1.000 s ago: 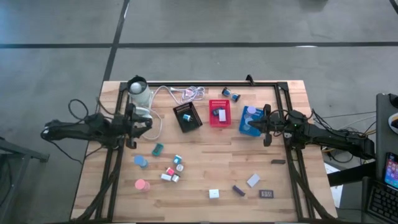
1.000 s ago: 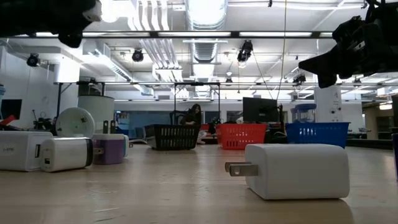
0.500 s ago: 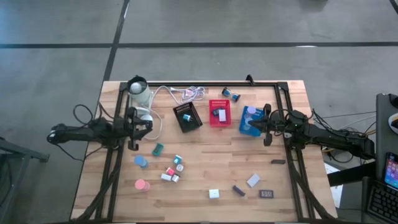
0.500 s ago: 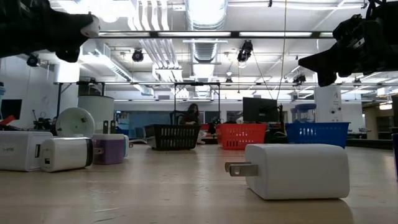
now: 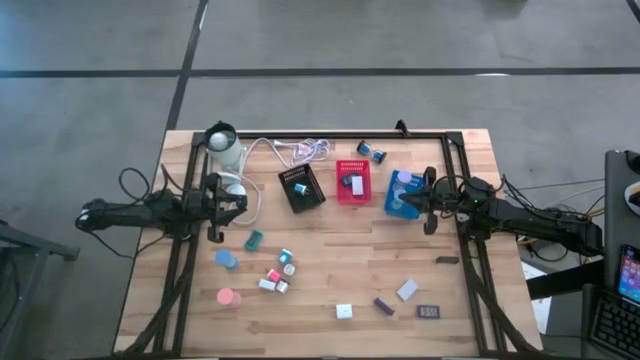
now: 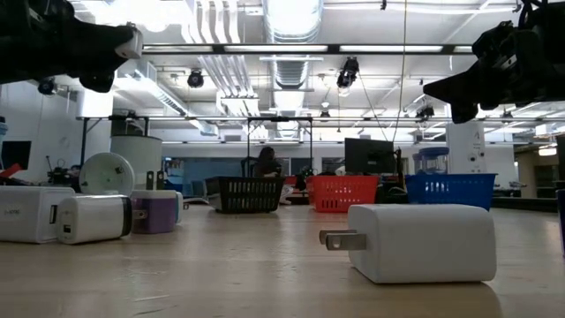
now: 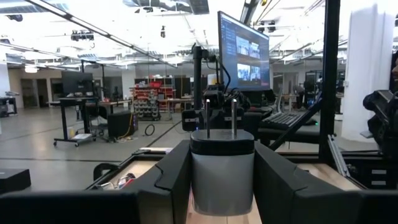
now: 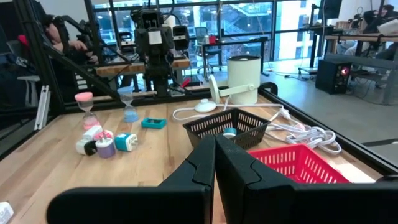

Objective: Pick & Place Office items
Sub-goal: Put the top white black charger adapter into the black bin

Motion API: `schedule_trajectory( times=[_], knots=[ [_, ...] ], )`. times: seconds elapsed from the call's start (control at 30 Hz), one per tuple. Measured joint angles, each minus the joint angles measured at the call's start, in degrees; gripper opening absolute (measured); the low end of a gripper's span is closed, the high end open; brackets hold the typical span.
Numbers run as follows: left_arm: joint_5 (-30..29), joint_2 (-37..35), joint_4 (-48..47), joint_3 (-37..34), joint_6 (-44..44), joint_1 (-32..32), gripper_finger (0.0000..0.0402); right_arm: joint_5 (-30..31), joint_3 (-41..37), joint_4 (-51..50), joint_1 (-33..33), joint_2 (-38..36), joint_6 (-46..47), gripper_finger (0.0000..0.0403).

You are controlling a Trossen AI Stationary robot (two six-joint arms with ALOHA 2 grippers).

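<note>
Clearly the left claw [image 7: 222,180] pinches a white charger block [image 7: 222,171] by its flat sides, above the desk [image 5: 330,270]. It looks light, stiff and smooth. The right claw [image 8: 214,163] is pressed together, empty.

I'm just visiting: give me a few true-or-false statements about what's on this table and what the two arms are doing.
1. The left end effector holds a white plug-in charger. True.
2. The right end effector is wide open. False: its fingers are shut together, holding nothing.
3. The red tray sits between the black tray and the blue tray. True.
4. The black tray is empty. False: a small piece lies in it.
5. A white charger lies on the table. True.
</note>
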Motion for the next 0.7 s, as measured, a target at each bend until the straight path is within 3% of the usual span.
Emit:
schedule_trajectory(
  times=[0.17,0.33,0.5,0.7],
  knots=[
    [-2.4,0.3,1.1,0.8,-2.4,0.0,0.0133,0.0,0.0,0.0,0.0,0.0,0.0,0.0008],
    [-5.8,3.8,-1.6,11.5,-2.6,0.2,0.0133,0.2,0.0,0.3,0.0,0.0,-0.4,0.0008],
    [-13.3,14.2,-12.9,23.7,-1.6,0.3,0.0133,0.2,0.0,1.3,0.0,0.0,-0.5,0.0008],
    [-15.5,30.8,-21.0,37.6,-1.5,1.1,0.0133,0.1,0.0,2.4,0.0,0.1,0.1,0.0008]
  ],
)
